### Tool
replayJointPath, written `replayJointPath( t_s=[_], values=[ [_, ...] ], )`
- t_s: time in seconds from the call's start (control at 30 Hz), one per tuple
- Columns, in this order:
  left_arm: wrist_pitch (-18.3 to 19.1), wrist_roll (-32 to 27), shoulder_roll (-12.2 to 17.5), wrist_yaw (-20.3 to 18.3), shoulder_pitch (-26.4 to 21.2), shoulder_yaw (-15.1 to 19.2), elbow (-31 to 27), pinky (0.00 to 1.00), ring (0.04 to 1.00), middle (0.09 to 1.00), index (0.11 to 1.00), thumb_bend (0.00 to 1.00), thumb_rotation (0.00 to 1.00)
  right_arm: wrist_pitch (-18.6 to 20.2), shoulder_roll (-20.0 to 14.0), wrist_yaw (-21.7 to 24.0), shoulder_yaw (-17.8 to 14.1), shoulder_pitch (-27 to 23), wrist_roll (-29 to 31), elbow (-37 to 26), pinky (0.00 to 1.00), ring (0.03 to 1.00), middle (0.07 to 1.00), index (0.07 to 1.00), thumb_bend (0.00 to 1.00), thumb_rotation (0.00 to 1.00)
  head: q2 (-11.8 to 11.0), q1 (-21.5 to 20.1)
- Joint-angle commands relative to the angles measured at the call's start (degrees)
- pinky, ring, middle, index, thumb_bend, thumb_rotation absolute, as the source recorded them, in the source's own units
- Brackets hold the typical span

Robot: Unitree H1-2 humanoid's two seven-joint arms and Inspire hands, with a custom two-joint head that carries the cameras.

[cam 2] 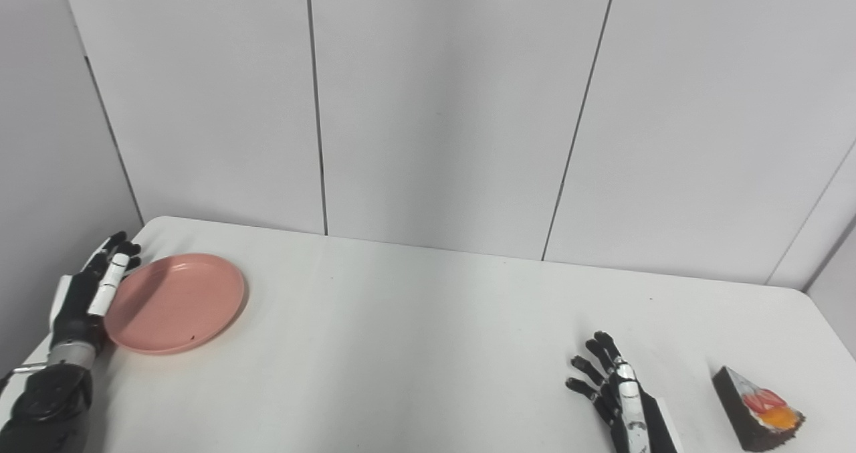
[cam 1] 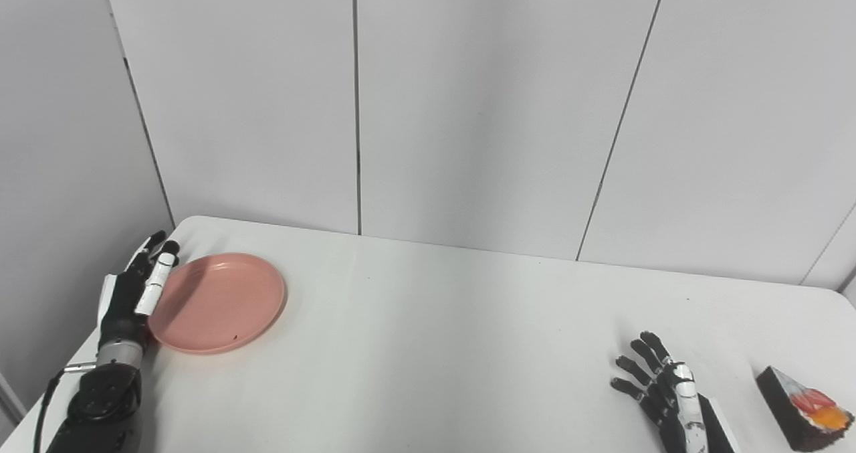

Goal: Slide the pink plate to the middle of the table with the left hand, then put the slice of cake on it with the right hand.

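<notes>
At the left side of the frame, the pink plate (cam 1: 217, 302) is seen lying flat on the white table (cam 1: 441, 346), near the table's far left corner and well away from the middle. The left hand (cam 1: 130, 292) is set against the plate's outer left rim, fingers (cam 1: 155, 280) extended and held together, nothing grasped; whether they press on the rim or merely stand beside it cannot be told.

The slide is judged not yet begun. A steady sideways push toward the centre of the frame is advised, with the fingers kept low against the rim so that they are not ridden over it. Pressure is best applied in line with the plate's middle, otherwise the plate is likely to spin away.

At the lower right of the frame, the right hand (cam 1: 669, 393) is held spread and empty just above or on the table. The slice of cake (cam 1: 802, 409), dark with a red and orange topping, is found just beside it, at the lower right corner, untouched.
</notes>
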Motion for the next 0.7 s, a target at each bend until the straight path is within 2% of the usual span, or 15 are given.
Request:
replayJointPath(
  t_s=[0.0,0.17,0.23,0.33,0.5,0.67],
  values=[
    [2.1,-2.0,-2.1,-2.7,-1.2,0.0,-1.2,0.78,0.851,0.846,0.863,0.76,0.83,0.2,0.4,0.0,0.6,1.6,-0.5,1.4,0.76,0.841,0.918,0.912,0.71,0.96,0.0,0.1],
    [7.7,-10.0,-5.2,-4.8,-1.3,4.2,-4.7,0.77,0.846,0.843,0.852,0.78,0.81,0.3,0.5,0.0,0.8,1.8,-0.7,0.9,0.76,0.843,0.92,0.911,0.71,0.96,0.5,-0.2],
    [11.1,-13.8,-6.6,-5.8,-1.5,6.0,-6.7,0.83,0.874,0.868,0.864,0.79,0.79,0.5,0.5,0.0,0.9,1.9,-0.7,0.5,0.76,0.843,0.922,0.915,0.7,0.96,0.7,-0.4],
    [14.7,-16.5,-8.4,-6.5,-1.6,7.0,-9.6,0.84,0.886,0.89,0.888,0.78,0.82,0.6,0.6,0.0,1.1,2.0,-0.9,0.3,0.76,0.843,0.921,0.915,0.71,0.96,0.8,-0.6],
    [16.0,-14.5,-10.3,-6.9,-1.7,4.8,-11.3,0.83,0.887,0.894,0.93,0.75,0.88,0.3,0.7,-0.2,1.6,2.0,-1.2,0.4,0.76,0.842,0.918,0.91,0.73,0.96,0.7,-1.2],
    [15.8,-13.2,-12.2,-6.7,-2.3,3.1,-9.9,0.83,0.882,0.887,0.903,0.76,0.84,0.2,1.0,-0.3,2.0,2.1,-1.6,0.4,0.76,0.842,0.917,0.916,0.75,0.96,0.7,-2.3]
  ],
)
